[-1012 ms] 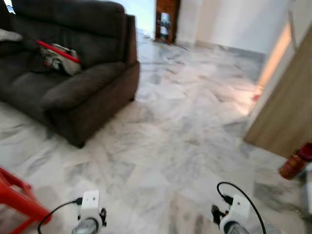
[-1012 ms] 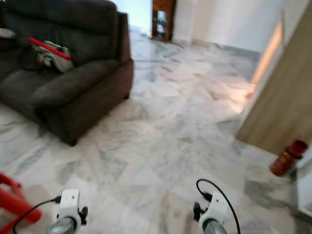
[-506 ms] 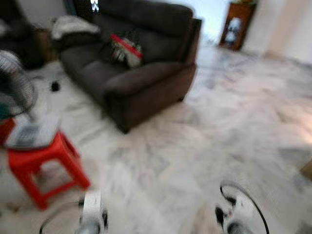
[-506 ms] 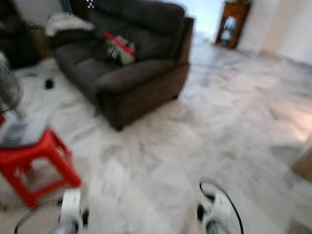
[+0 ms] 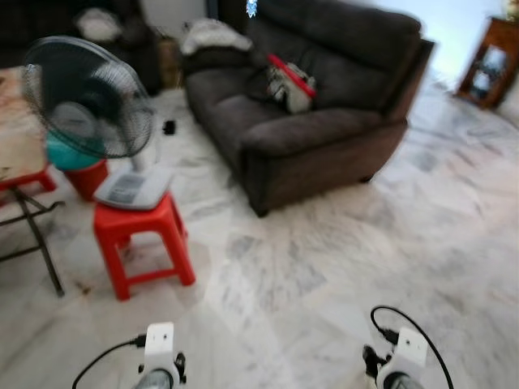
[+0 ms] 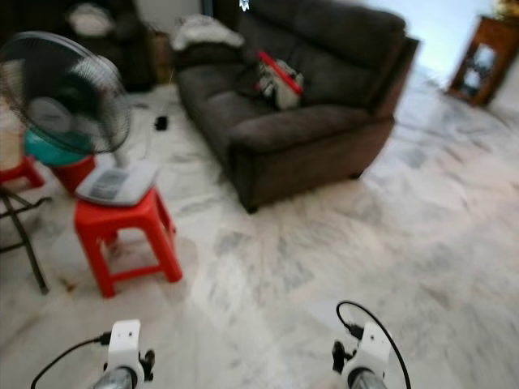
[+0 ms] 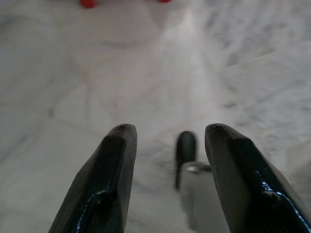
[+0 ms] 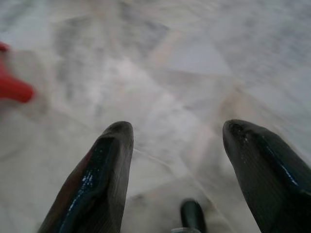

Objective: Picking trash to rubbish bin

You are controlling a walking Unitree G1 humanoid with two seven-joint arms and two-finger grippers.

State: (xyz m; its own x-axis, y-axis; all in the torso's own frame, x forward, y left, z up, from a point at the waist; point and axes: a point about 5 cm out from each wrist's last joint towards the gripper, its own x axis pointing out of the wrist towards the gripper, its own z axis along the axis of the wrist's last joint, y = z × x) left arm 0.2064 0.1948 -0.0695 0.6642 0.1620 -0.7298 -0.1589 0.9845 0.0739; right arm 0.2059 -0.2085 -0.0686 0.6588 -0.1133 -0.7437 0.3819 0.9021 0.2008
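I see both the left gripper [image 7: 165, 145] and right gripper [image 8: 177, 145] spread, empty, over marble floor [image 5: 340, 267]; red stool [image 5: 142, 235] at ten o'clock, sofa [image 5: 324, 121] at twelve.

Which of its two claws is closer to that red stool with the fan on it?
The left. The left gripper hangs open low over the marble floor on the red stool's side; the right gripper, also open, hangs farther off, on the side away from the stool.

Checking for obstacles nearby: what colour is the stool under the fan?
Red; the stool shows best in the left eye view.
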